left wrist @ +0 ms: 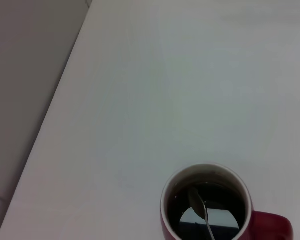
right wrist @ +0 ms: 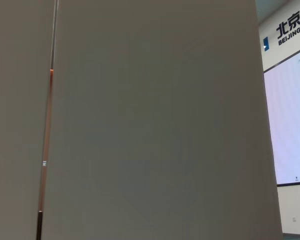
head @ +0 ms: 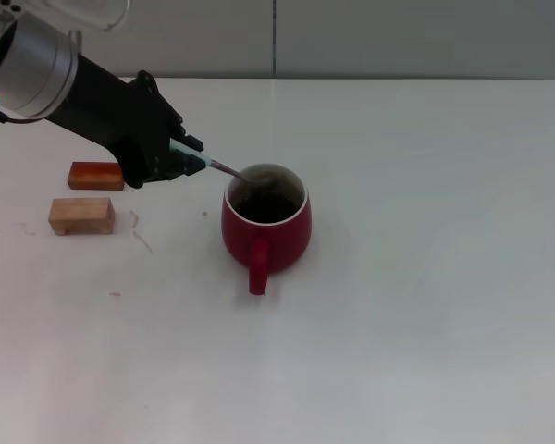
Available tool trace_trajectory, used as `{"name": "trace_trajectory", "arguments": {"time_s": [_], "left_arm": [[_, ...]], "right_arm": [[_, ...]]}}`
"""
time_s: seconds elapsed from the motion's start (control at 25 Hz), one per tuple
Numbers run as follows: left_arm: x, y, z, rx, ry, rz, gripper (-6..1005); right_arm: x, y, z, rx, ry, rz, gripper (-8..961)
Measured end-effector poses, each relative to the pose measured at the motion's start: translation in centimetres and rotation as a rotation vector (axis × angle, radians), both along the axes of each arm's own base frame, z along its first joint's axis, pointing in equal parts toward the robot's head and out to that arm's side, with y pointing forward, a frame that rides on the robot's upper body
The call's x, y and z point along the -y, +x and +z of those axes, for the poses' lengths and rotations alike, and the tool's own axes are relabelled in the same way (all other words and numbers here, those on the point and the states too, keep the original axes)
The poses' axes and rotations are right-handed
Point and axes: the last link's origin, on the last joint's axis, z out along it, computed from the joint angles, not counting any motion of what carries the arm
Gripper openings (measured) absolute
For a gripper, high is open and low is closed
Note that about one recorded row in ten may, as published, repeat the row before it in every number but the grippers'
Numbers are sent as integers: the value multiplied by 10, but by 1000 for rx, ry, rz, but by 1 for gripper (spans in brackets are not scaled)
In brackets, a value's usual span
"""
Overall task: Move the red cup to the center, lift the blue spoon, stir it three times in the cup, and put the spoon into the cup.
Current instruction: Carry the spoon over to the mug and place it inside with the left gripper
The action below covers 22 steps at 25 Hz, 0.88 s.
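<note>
The red cup (head: 265, 225) stands near the middle of the white table, its handle toward the front. My left gripper (head: 187, 163) is just left of the cup, shut on the pale blue handle of the blue spoon (head: 220, 167). The spoon slants down over the rim, and its grey bowl is inside the dark cup. The left wrist view shows the red cup (left wrist: 206, 206) from above with the blue spoon (left wrist: 200, 207) dipping into it. My right gripper is out of view; its wrist camera faces a wall.
Two wooden blocks lie left of the cup: a reddish one (head: 96, 175) partly behind my left arm and a pale one (head: 81, 215) in front of it. The table's far edge (head: 351, 80) meets a grey wall.
</note>
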Motion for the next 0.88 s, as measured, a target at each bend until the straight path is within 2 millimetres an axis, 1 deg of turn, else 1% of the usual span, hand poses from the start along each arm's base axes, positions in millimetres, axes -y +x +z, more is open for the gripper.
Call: {"name": "trace_trajectory", "arguments": {"time_s": [0.2,0.36,0.56,0.88], "left_arm": [[1,5,-3,-38,0,-24,140],[6,16,-8,-67,-18,-58,140],[10,23,-14,-92,-34,-84,140],[10,35,-23,-142,-46,-124,140]], "right_arm": [[0,0,-1,-2,-2,0,583],[-1,-2,-4,14,-2,-6,582],[-2,-4,-6,26,-2,-11,580],[0,-2,-5,29,-1,-16,579]]}}
